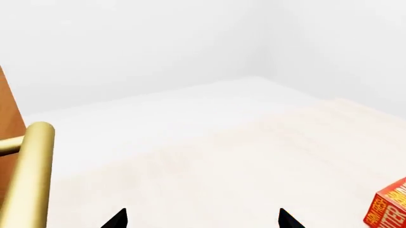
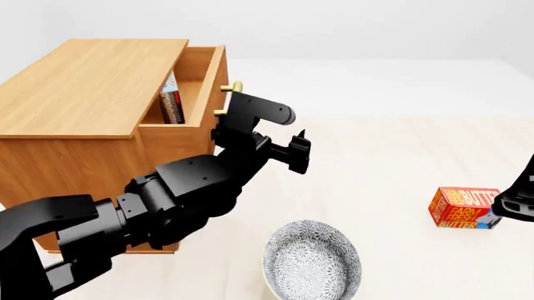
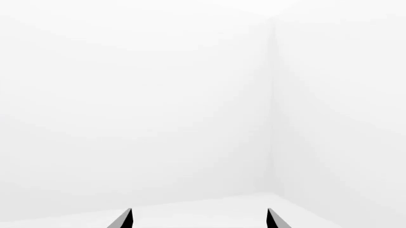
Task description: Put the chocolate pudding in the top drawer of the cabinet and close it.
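The orange-brown cabinet (image 2: 84, 81) stands at the left with its top drawer (image 2: 210, 75) pulled out. The chocolate pudding (image 2: 172, 100), a thin dark red-brown box, stands upright inside that drawer. My left gripper (image 2: 299, 150) hovers open and empty just right of the drawer front, past the brass handle (image 2: 229, 97). In the left wrist view the handle (image 1: 32, 175) and the drawer front (image 1: 7, 109) lie beside the open left gripper (image 1: 203, 218). My right gripper (image 2: 517, 206) sits at the far right edge. The right wrist view shows the right gripper (image 3: 198, 218) open, facing bare white walls.
An orange-red Farm Fresh Butter box (image 2: 463, 207) lies on the pale floor by the right gripper, and the same butter box (image 1: 388, 206) shows in the left wrist view. A patterned grey bowl (image 2: 311, 259) sits near the front, below the left arm.
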Controlling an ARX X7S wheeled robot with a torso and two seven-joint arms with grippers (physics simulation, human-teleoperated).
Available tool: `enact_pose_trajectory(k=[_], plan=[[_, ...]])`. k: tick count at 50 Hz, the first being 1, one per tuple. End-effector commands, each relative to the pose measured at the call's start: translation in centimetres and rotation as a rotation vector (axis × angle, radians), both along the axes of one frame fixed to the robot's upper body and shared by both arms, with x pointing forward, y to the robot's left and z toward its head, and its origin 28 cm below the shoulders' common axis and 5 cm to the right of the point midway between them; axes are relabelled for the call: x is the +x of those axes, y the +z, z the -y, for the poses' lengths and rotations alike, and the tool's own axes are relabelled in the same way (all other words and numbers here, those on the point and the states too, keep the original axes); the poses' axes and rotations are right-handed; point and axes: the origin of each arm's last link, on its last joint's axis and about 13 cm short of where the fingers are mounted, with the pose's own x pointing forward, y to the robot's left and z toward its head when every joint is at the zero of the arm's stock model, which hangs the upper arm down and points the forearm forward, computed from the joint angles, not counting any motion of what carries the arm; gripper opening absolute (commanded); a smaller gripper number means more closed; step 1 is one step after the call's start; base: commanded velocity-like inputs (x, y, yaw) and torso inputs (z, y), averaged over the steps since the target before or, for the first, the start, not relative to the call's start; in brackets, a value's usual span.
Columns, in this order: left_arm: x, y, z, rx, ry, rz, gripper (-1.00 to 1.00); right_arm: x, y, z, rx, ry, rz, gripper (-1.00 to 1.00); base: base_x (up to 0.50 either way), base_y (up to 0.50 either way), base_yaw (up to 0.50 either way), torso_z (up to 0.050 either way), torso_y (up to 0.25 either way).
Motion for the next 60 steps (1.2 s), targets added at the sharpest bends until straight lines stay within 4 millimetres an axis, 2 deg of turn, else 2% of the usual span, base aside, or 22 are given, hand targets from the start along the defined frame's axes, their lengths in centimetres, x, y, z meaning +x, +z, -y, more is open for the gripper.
enact_pose_trajectory(k=[1, 18, 31, 52, 60], plan=[[0.8, 0.1, -1.5, -0.005, 0.064, -0.006, 1.00, 0.6, -0.1, -0.2, -0.002, -0.003, -0.003, 1.00, 0.00, 0.00, 0.00, 0.000, 0.000], [1.5, -0.1, -3.5, 0.009, 0.136, -0.007, 1.00, 1.0, -0.1, -0.5, -0.007, 0.001, -0.006, 1.00, 0.00, 0.00, 0.00, 0.000, 0.000], [1.9, -0.7, -5.0, 0.027, 0.191, -0.012, 1.00, 0.2, 0.1, -0.3, -0.008, 0.007, -0.004, 1.00, 0.00, 0.00, 0.00, 0.000, 0.000], [2.3, -1.2, -7.9, 0.052, 0.291, -0.009, 1.00, 1.6, 0.0, -1.0, -0.012, 0.008, -0.006, 1.00, 0.01, 0.00, 0.00, 0.000, 0.000], [2.3, -1.0, -8.8, 0.056, 0.327, -0.001, 1.00, 1.1, 0.0, -0.8, -0.013, 0.008, -0.006, 1.00, 0.01, 0.00, 0.00, 0.000, 0.000]])
